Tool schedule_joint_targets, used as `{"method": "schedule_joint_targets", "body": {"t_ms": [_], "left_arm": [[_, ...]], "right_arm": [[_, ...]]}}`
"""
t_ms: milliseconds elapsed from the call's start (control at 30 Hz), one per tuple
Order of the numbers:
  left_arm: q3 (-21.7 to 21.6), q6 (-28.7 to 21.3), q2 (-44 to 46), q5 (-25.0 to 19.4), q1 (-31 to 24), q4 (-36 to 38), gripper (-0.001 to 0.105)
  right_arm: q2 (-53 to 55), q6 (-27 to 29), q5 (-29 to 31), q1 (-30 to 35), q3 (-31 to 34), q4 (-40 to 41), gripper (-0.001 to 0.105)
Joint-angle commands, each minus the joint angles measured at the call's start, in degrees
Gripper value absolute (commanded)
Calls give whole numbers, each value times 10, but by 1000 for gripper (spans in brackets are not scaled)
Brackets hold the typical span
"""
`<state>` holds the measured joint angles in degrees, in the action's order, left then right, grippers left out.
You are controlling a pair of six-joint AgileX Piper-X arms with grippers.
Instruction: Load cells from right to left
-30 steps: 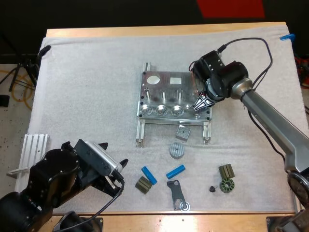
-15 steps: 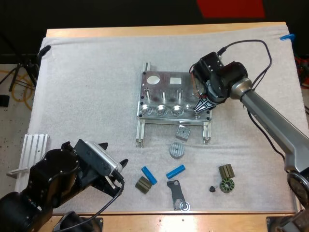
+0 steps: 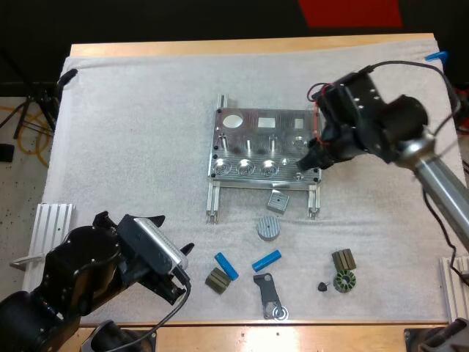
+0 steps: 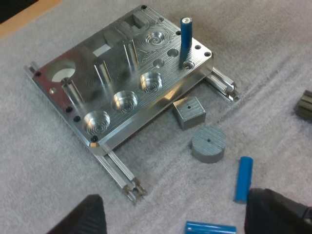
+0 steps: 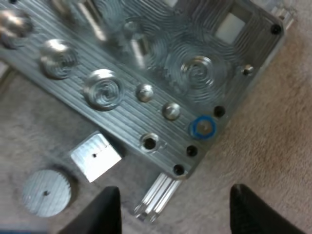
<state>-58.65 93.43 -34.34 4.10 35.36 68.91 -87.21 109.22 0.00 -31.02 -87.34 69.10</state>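
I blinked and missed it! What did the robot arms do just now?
The right claw swung back toward the right, open, leaving a blue cell standing in the fixture's corner hole. The left claw and the two loose blue cells stayed put.

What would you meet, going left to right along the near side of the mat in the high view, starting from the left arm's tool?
left tool → first blue cylinder → second blue cylinder → small dark knob → dark toothed ring
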Motion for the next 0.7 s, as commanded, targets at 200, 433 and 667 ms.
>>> {"method": "schedule_joint_targets", "body": {"t_ms": [200,433,667], "left_arm": [[-4,-77,4,-10,3,-6,60],[-4,-138,4,-9,3,-6,60],[-4,-213,4,37,3,-6,60]], "right_arm": [[71,-27,-68,1,-2,68,50],[110,-40,-168,1,-2,136,50],[147,-47,-246,1,-2,152,50]]}}
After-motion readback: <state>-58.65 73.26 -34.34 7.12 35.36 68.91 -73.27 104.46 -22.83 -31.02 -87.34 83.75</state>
